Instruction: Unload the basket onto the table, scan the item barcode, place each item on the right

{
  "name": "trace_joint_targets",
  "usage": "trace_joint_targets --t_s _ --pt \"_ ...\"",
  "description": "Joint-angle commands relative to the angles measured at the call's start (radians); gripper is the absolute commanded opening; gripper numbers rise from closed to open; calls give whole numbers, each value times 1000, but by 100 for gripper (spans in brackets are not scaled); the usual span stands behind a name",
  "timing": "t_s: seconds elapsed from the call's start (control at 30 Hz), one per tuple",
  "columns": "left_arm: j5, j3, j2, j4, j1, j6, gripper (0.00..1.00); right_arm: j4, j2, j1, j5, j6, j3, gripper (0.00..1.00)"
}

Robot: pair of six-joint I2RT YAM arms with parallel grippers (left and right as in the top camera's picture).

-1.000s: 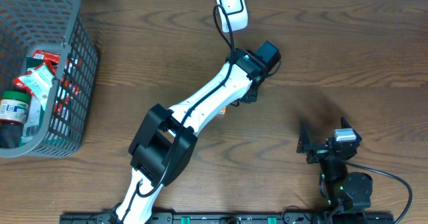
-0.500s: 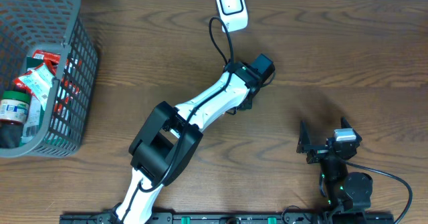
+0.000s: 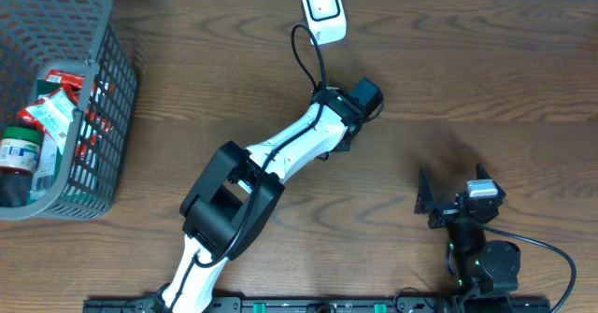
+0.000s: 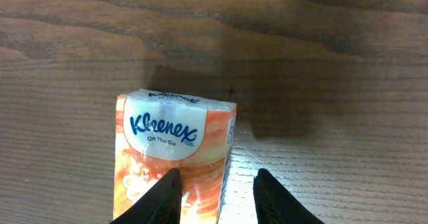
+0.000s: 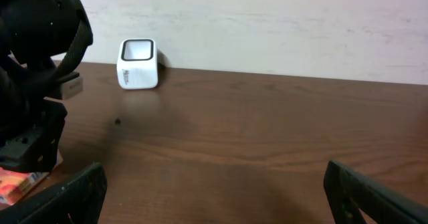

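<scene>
An orange-and-white Kleenex tissue pack [image 4: 175,150] lies flat on the wooden table, its orange corner also showing in the right wrist view [image 5: 17,184]. My left gripper [image 4: 217,198] hangs just over the pack's near right edge. Its jaws are open, with one finger [image 4: 160,200] over the pack and the other [image 4: 274,200] over bare table beside it. In the overhead view the left arm [image 3: 299,140] hides the pack. The white barcode scanner [image 3: 322,9] stands at the table's far edge, also visible here [image 5: 138,63]. My right gripper [image 3: 452,184] rests wide open and empty near the front right [image 5: 214,204].
A grey plastic basket [image 3: 103,98] at the far left holds a jar and several red packets. A black cable [image 3: 299,51] loops between the scanner and the left wrist. A pale wall runs behind the table's far edge [image 5: 281,17].
The left wrist has drawn back a little from the scanner toward the front left, and its jaws have narrowed slightly. The right arm has not moved.
</scene>
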Motion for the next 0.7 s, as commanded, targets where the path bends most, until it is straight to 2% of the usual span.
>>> trace_joint_targets --t_s 0.0,0.27,0.67 --pt "-34 -17 10 -2 -5 -8 36 -4 -2 6 2 -8 -2 99" --pt "-34 -60 10 12 -5 -8 31 -4 -2 6 2 -8 -2 99" --pt "-34 -74 10 28 -5 -8 31 -4 -2 6 2 -8 -2 99"
